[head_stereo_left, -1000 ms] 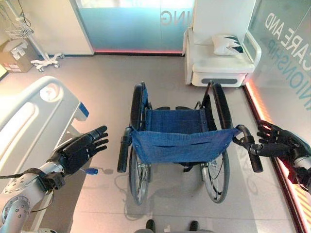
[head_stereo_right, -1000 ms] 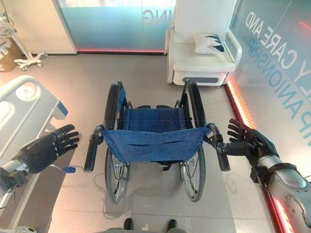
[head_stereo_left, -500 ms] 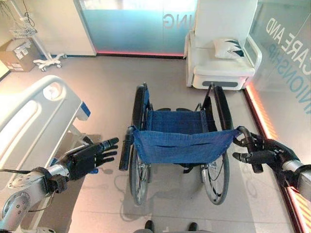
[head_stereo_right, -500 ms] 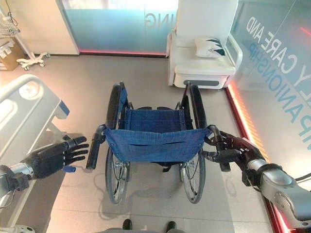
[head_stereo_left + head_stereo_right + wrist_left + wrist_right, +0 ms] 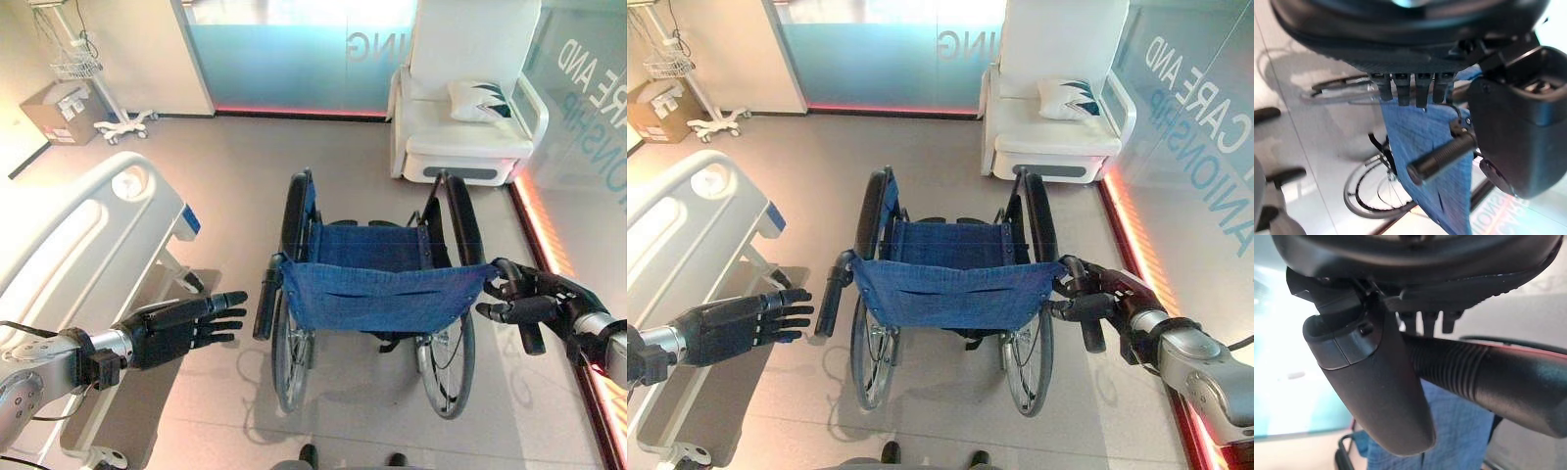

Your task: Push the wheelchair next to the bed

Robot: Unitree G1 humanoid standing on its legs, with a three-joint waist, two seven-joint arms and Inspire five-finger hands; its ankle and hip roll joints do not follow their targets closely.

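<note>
The bed [image 5: 73,230] is lying along the robot's left side, its white footboard angled toward the open floor. The wheelchair [image 5: 377,289] is standing in the middle of that floor, back toward the robot, well apart from the bed, with a white armchair [image 5: 470,108] beyond it by the glass wall.

The right robot hand [image 5: 529,299] is resting round the right push handle [image 5: 1087,318]; the right wrist view is showing the thumb and fingers wrapping the ribbed grip. The left robot hand [image 5: 181,323] is hovering wide, fingers straight, just beside the left push handle [image 5: 265,304] but not touching it.

The step in hand looks like taking the second grip. To do it well, the left robot hand should be settling squarely over the handle and curling firmly before any push, since pushing from one side alone would likely be swinging the chair off course instead of rolling it toward the bed.
</note>
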